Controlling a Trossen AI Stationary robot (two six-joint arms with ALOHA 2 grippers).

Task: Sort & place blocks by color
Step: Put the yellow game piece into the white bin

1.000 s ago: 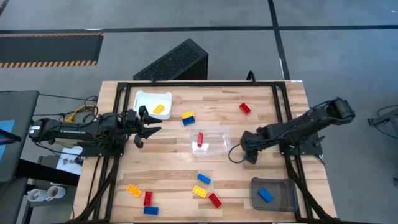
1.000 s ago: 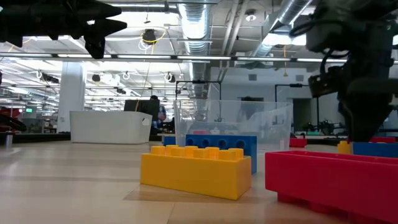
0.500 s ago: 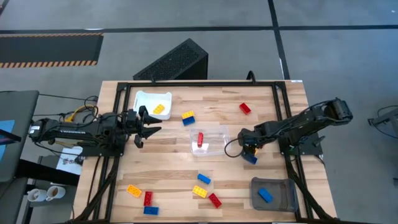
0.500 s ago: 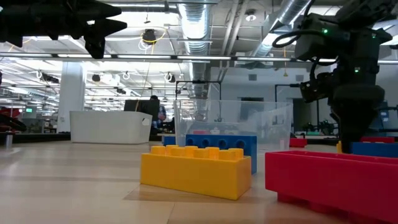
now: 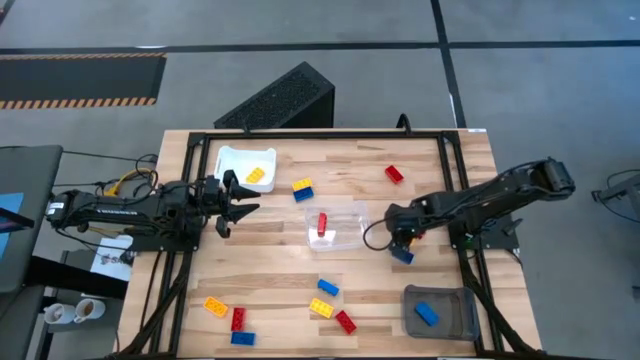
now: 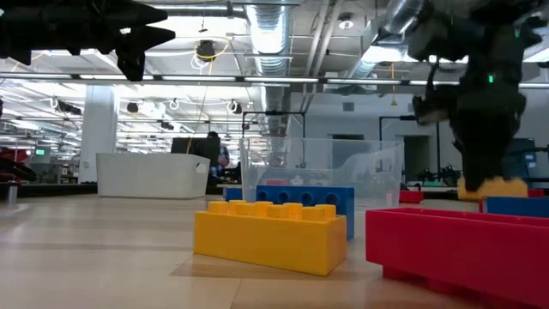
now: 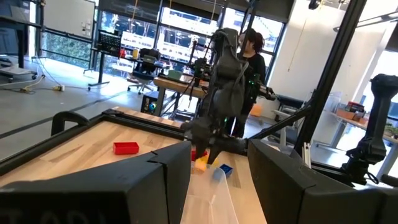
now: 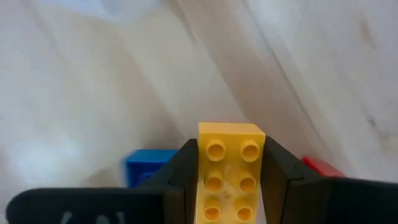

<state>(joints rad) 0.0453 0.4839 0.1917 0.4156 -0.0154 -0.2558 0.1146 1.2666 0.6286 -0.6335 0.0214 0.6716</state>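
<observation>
Gripping a yellow block (image 8: 229,174), the right claw (image 8: 227,168) sits beside the clear tray (image 5: 340,225); left claw (image 5: 240,198) waits, fingers parted.

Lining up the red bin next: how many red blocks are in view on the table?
5 in the high view: one red block loose at upper right, one inside the clear tray at, one beside the right claw, and two along the lower edge. Others may be hidden.
</observation>
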